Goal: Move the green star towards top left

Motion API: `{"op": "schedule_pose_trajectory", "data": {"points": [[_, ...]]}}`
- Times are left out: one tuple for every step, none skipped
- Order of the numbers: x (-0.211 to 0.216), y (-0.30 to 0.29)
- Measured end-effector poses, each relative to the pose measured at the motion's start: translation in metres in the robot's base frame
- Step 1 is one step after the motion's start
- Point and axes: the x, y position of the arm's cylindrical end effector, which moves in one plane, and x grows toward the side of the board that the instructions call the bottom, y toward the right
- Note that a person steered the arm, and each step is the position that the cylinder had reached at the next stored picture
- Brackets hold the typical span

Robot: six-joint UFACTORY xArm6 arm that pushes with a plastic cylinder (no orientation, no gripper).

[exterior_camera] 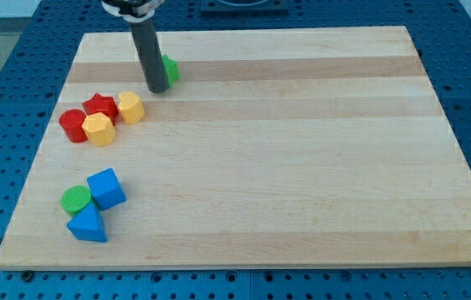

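Bright, even light falls from overhead on the pale worktop (302,167); shadows beneath the blocks are short and soft. Focus is sharp throughout, without glare or visible edge distortion.

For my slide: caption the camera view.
My tip beside the green star near the board's top left; red, yellow and blue blocks clustered below.

My rod comes down from the view's top edge, left of centre, a straight dark cylinder leaning only slightly — its upper end sits in a pale fitting cut off by the frame — and my tip (157,89) meets the surface.
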Motion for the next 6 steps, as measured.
{"op": "schedule_pose_trajectory", "data": {"points": [[-0.005, 0.033], [-0.018, 0.029], [-0.032, 0.015], [-0.037, 0.038], [-0.037, 0.040], [-0.046, 0.040]]}}
